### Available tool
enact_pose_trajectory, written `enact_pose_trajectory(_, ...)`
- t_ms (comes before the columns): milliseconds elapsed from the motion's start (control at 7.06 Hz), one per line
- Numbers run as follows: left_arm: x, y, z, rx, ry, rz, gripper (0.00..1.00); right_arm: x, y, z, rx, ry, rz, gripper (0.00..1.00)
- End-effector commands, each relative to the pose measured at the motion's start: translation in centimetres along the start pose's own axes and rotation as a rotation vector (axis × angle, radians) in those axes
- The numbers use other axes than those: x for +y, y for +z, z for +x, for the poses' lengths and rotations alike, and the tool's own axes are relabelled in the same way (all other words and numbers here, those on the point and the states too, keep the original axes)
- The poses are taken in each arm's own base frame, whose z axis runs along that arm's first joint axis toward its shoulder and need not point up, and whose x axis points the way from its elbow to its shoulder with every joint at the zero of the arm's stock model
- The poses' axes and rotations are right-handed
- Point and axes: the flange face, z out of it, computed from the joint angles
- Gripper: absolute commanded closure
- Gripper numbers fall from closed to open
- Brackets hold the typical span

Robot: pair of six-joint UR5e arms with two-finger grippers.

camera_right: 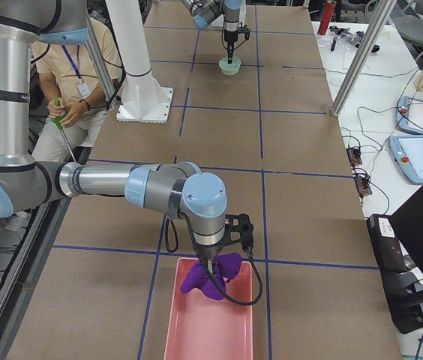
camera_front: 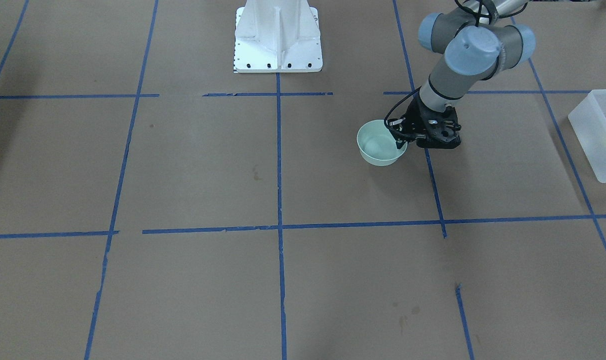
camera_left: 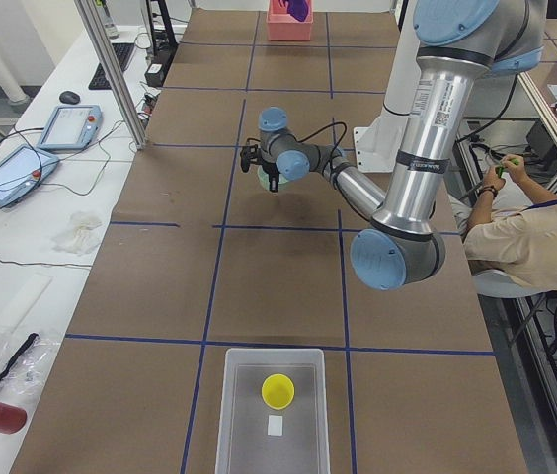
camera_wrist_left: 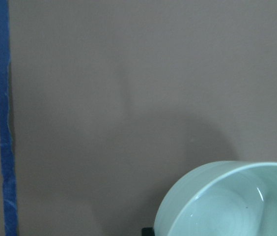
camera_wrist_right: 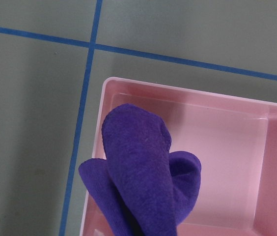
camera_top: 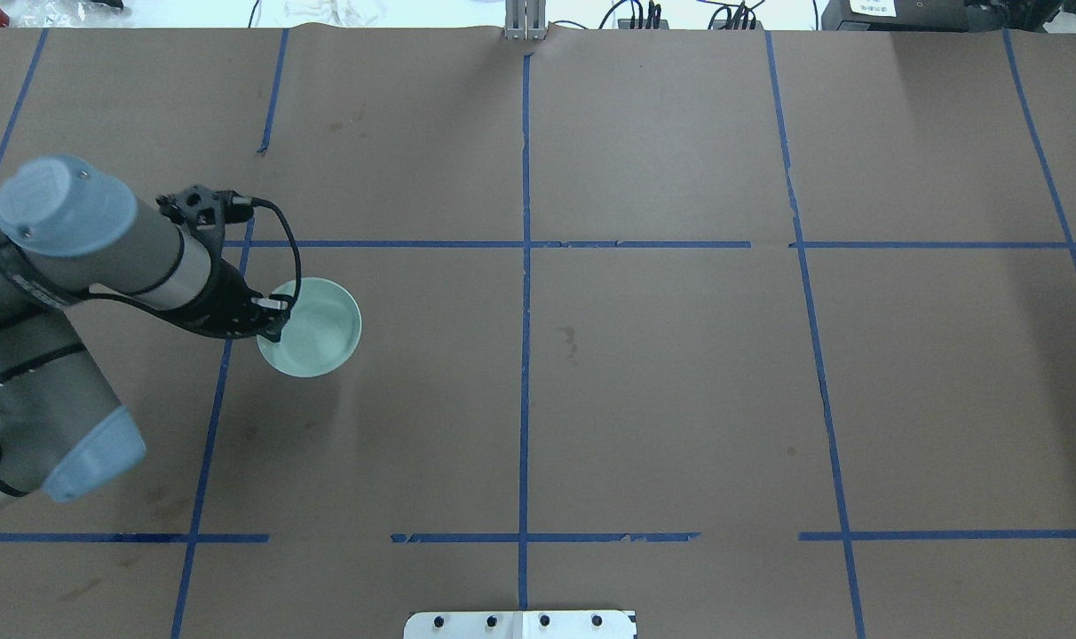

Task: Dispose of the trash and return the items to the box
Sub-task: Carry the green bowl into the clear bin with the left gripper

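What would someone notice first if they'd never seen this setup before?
Most striking is the purple cloth dangling at the right gripper over the pink bin at the table's right end. Across the table, the left gripper sits at the rim of the mint-green bowl, and the yellow cup is in the translucent box.

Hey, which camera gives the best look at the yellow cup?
Exterior left: the cup shows whole and unobstructed inside the box, close to the camera. The front-facing view catches only a yellow sliver of it at the right edge. The other four views miss it.
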Motion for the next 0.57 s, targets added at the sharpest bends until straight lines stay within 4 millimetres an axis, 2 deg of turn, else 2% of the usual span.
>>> enact_pose_trajectory(0,-6.2,-12.1,-6.0,-0.06,0.094,0.167,1.0,0.4,5.4,4.6,0.024,-0.012,0.006,1.0)
enact_pose_trajectory(142,-8.4,-16.6,-11.0,-0.12,0.169,0.222,1.0,0.9,7.6,6.1,0.028,-0.005,0.013,0.01)
enact_pose_trajectory(283,-8.4,-19.0,-17.5,-0.199,0.255,0.225,1.0,1.1,8.1,6.4,0.028,0.005,0.025,0.0)
enact_pose_trajectory(425,-7.7,-20.6,-23.7,-0.264,0.336,0.21,1.0,0.7,8.2,5.9,0.002,0.003,0.036,0.0)
